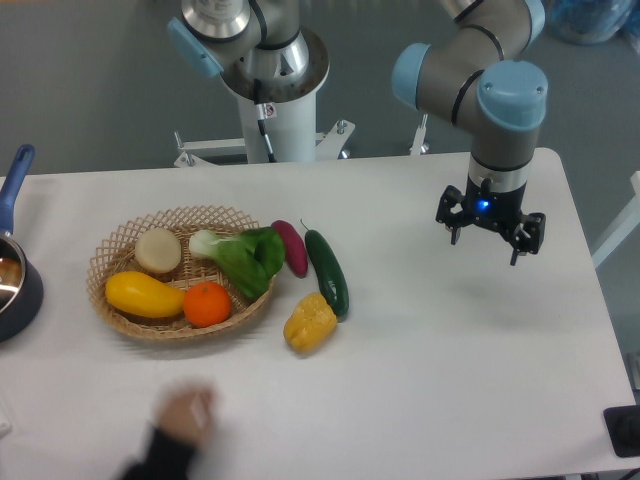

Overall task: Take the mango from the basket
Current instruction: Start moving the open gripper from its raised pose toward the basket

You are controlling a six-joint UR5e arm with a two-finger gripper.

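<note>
The mango (145,295), a smooth elongated yellow fruit, lies in the front left of the tan wicker basket (118,240) on the left side of the table. Touching its right end is a round orange (207,304). A pale round item (158,250) and a leafy green bok choy (243,260) also lie in the basket. My gripper (487,243) hangs above the table far to the right, well away from the basket. It points down, open, with nothing between its fingers.
Just right of the basket lie a purple vegetable (292,248), a dark green cucumber (327,272) and a lumpy yellow pepper (310,322). A blue-handled pot (12,285) sits at the left edge. A blurred human hand (185,415) reaches in at the bottom.
</note>
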